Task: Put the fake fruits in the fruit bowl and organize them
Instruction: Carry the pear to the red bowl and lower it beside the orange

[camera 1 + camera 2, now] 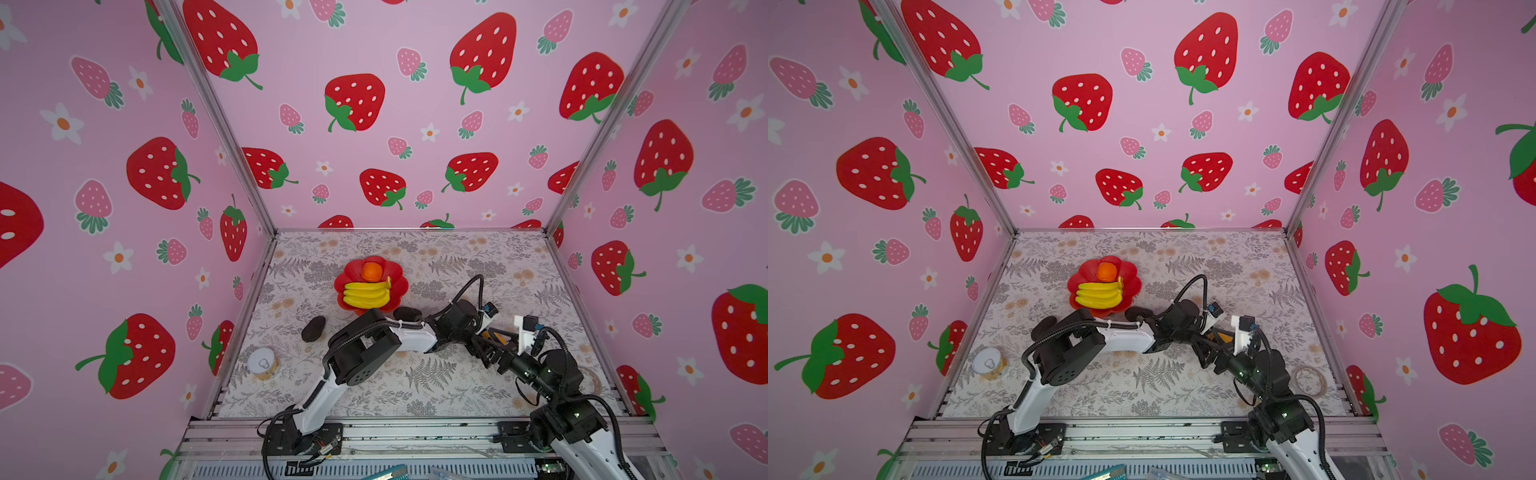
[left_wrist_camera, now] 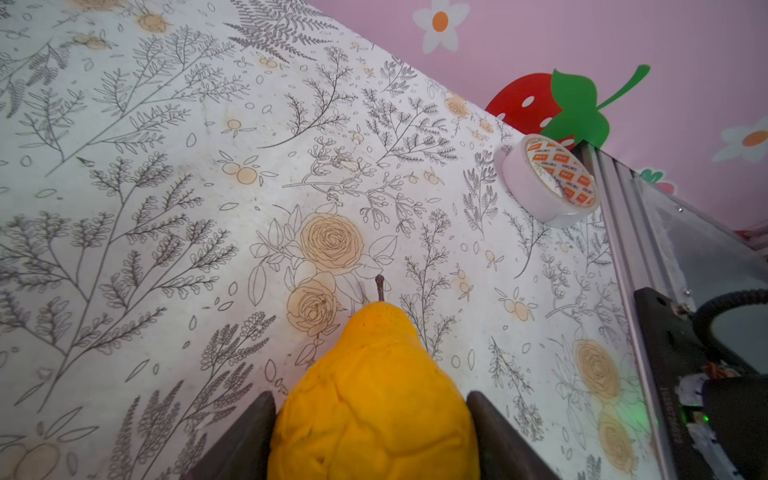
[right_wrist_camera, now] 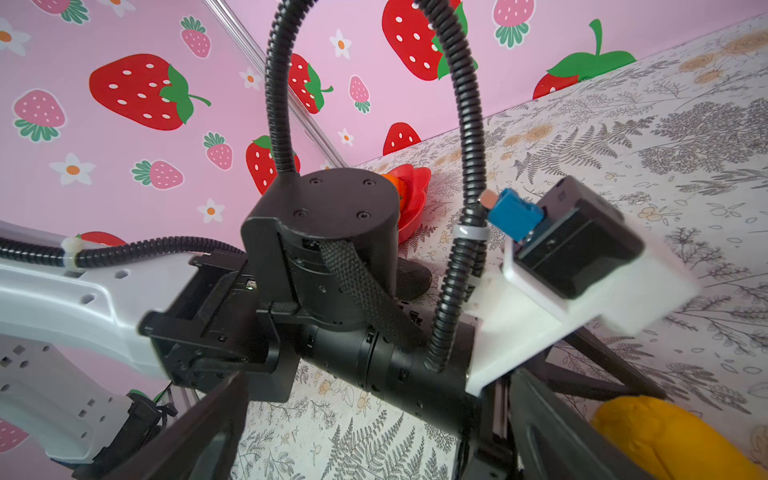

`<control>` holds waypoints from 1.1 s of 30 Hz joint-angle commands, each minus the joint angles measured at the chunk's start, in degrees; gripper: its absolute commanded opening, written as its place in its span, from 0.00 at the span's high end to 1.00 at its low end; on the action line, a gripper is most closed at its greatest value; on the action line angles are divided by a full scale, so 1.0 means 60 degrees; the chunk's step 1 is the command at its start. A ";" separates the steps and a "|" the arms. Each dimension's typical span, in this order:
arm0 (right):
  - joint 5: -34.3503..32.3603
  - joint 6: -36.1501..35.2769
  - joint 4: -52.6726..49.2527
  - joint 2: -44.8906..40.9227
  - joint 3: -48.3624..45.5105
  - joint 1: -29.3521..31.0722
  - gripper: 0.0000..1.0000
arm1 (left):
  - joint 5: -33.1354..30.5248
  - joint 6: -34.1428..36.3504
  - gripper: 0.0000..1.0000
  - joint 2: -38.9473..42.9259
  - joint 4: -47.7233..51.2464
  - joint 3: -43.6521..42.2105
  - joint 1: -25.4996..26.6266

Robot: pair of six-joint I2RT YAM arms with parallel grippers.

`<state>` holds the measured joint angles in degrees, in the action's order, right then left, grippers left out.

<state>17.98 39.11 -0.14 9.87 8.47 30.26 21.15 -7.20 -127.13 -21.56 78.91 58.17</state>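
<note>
Left gripper (image 2: 370, 399) is clamped on the pear (image 2: 374, 365). In the left wrist view both dark fingers (image 2: 249, 436) sit right against its bumpy sides, with the stem pointing away from the wrist. I can't tell whether the pear is resting on the floral table (image 2: 166, 208) or is just off it.

Right gripper (image 3: 380, 374) is spread wide with nothing between its jaws. It's aimed at the left arm's wrist, and the pear is just off to one side of it.

The fruit bowl (image 1: 343, 276) is well apart from both grippers, out past the left arm's elbow toward the back wall. Inside it are the banana bunch (image 1: 365, 293) and the orange (image 1: 372, 271), with the orange tucked on the far side of the bananas and touching them.

One dark avocado (image 1: 407, 313) lies just outside the bowl's rim, right beside the left forearm and partly hidden by it. The second avocado (image 1: 313, 328) is on the table beyond the elbow — in a top view the arm covers part of it.

Hard to see:
- In both top views the pear is only a sliver of yellow between the two wrists.
- A tape roll (image 2: 548, 178) sits ahead of the left gripper near the table edge.
- A can (image 1: 262, 363) stands far off, beyond the left arm.
</note>
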 commanded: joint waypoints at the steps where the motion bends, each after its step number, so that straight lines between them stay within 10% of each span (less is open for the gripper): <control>1: -0.0105 -0.0059 0.0102 -0.0027 0.0106 0.0025 0.01 | 0.0000 0.0284 0.33 0.0283 -0.0183 -0.0199 -0.0013; 18: -0.0352 -0.0923 0.1168 0.0912 0.0459 0.0011 0.01 | -0.1530 0.0078 0.41 0.3283 0.0362 -0.1487 -0.1293; 33: 0.1806 -0.1905 0.5853 0.8157 0.2495 0.0025 0.01 | -0.4375 -0.0178 0.40 0.6249 0.2409 -0.2761 -0.4333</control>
<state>24.86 29.19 26.35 55.22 20.93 30.26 -0.40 -7.44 -90.67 -11.88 63.31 34.57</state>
